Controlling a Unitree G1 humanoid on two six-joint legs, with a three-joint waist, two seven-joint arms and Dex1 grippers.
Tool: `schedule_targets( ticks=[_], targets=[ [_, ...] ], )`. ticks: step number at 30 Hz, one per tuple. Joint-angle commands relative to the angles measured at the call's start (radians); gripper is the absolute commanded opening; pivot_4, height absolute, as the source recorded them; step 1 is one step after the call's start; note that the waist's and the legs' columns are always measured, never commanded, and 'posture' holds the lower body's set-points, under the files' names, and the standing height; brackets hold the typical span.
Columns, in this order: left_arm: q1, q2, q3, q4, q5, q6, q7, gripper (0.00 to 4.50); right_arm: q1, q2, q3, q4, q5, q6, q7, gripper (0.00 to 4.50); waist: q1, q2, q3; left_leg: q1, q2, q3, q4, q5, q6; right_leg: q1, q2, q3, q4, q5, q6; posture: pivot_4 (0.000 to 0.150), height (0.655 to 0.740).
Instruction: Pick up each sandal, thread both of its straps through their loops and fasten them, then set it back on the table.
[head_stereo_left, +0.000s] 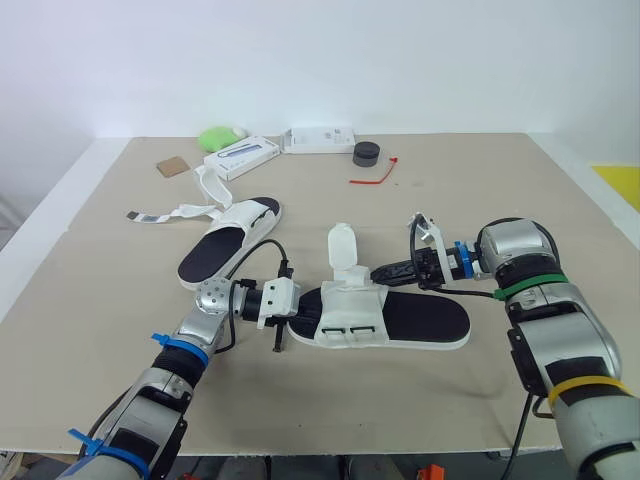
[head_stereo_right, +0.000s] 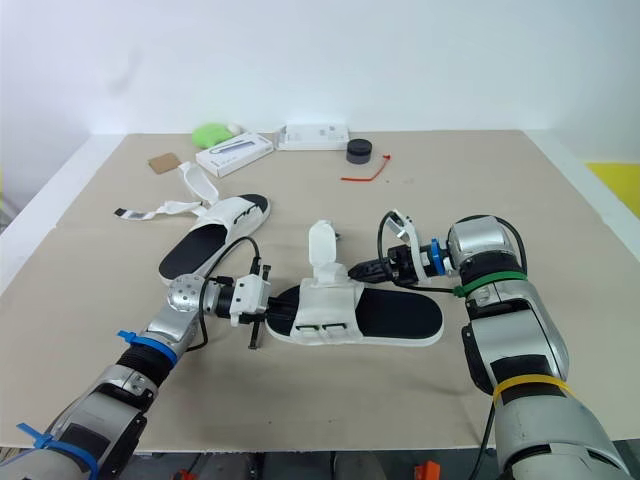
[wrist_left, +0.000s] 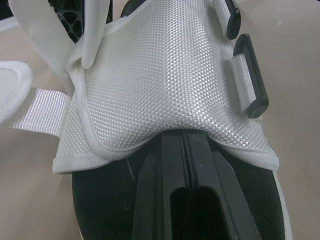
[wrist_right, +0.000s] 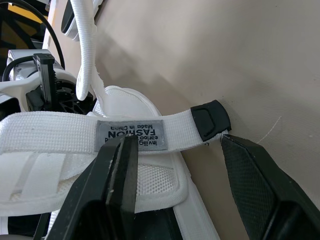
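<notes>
Your black-soled sandal with a white mesh upper (head_stereo_left: 425, 318) lies 9-to-3, toe at 9. Left gripper (wrist_left: 183, 140) jaws pressed together under the upper; right gripper (wrist_right: 177, 144) jaws spread wide at its white webbing strap (wrist_right: 50, 132).

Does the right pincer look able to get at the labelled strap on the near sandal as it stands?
Probably yes. The right pincer is open, and the labelled strap of the near sandal lies straight across just ahead of its fingertips, with nothing between them.

The near sandal (head_stereo_right: 390, 318) lies between the left pincer (head_stereo_right: 278, 312) and right pincer (head_stereo_right: 362, 270).
</notes>
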Motion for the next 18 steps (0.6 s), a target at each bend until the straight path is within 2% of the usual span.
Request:
schedule_targets(
  ticks=[1, 18],
  targets=[
    [0.063, 0.016, -0.072, 0.099, 0.109, 0.048, 0.005, 0.0, -0.015, 0.018, -0.005, 0.011, 0.001, -0.008, -0.003, 2.86, 0.0, 0.0, 0.0, 0.0, 0.0, 0.0, 0.0, 0.0, 0.0, 0.0, 0.0, 0.0, 0.0, 0.0, 0.0, 0.15, 0.74],
    [0.063, 0.014, -0.073, 0.099, 0.111, 0.046, 0.011, 0.0, -0.067, 0.081, -0.069, 0.064, 0.014, -0.034, -0.05, 2.86, -0.001, 0.0, 0.0, 0.0, 0.0, 0.0, 0.0, 0.0, 0.0, 0.0, 0.0, 0.0, 0.0, 0.0, 0.0, 0.15, 0.74]
  ],
)
